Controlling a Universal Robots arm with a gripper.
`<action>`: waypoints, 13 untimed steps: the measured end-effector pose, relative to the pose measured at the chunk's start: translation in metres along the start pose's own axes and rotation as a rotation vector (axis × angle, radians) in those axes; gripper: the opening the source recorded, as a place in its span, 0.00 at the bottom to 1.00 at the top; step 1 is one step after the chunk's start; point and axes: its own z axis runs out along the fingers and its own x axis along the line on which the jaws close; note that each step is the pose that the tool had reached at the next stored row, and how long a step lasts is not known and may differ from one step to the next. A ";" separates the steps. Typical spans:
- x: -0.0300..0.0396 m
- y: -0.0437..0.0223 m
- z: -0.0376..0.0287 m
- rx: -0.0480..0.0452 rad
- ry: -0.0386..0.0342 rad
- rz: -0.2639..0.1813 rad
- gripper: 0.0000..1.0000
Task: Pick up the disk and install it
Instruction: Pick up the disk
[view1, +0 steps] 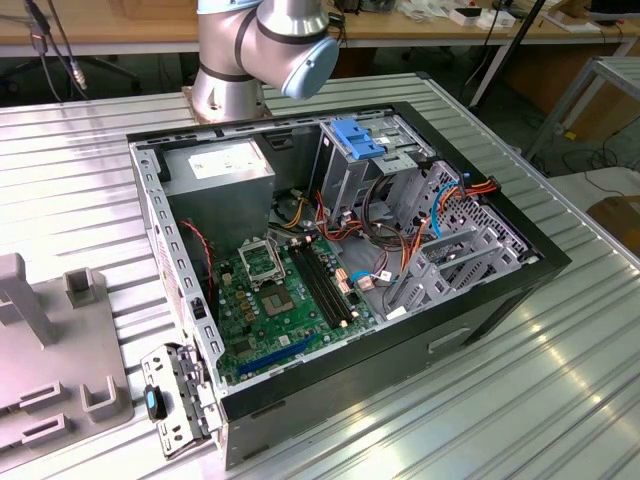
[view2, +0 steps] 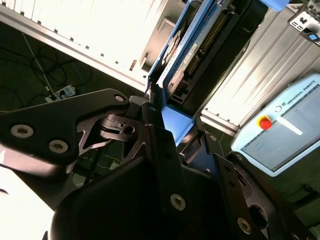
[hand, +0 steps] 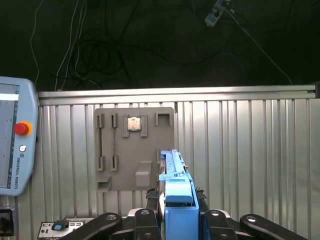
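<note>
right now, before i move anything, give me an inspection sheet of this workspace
surface: ribbed metal table
job's things: disk in its blue carrier; open computer case on the table
clutter: grey fixture tray, teach pendant
end effector: shut on the disk
cables: coloured wires inside the case; loose cables on the floor
surroundings: wooden bench behind the table

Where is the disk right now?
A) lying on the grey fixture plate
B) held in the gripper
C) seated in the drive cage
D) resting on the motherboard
B: in the first wrist view the gripper is shut on the disk, clamping its blue rail.
</note>
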 end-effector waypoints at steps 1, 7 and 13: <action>0.0000 -0.0016 0.0000 0.0000 0.0000 0.000 0.37; -0.0003 -0.0087 0.0001 0.0000 0.0000 0.000 0.37; -0.0005 -0.0160 0.0002 0.0000 0.0000 0.000 0.37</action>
